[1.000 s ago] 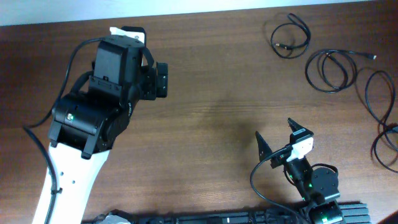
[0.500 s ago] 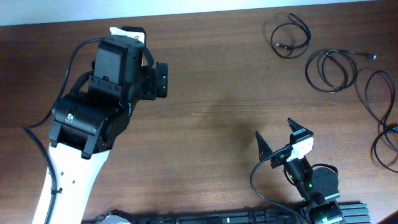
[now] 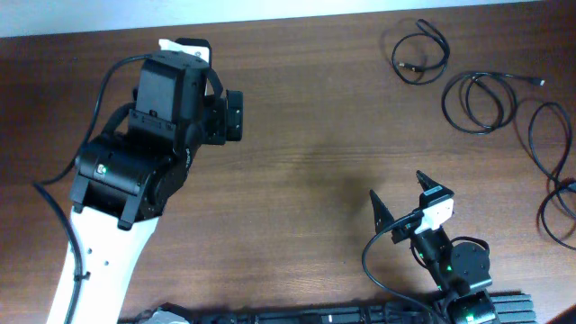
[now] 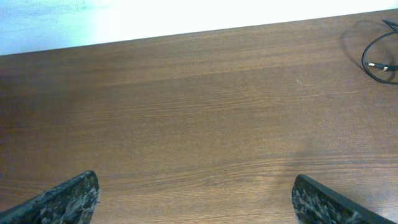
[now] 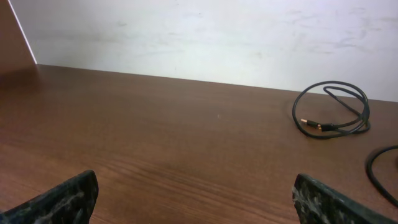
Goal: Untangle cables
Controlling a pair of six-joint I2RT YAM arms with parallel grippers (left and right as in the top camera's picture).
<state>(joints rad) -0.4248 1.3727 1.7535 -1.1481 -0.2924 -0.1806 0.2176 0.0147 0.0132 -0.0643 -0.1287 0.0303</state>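
Three cables (image 3: 466, 97) lie as separate loose coils at the bench's (image 3: 306, 135) upper right. Two hands, left hand (image 4: 196, 199) and right hand (image 3: 400, 197), are both spread and hold nothing.

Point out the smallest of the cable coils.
The leftmost coil in the overhead view is the smallest, a tight little loop. The middle coil and the right-hand cable both spread into wider loops.

Three cables (image 3: 410, 66), two arms (image 3: 135, 171), one table (image 3: 297, 189)
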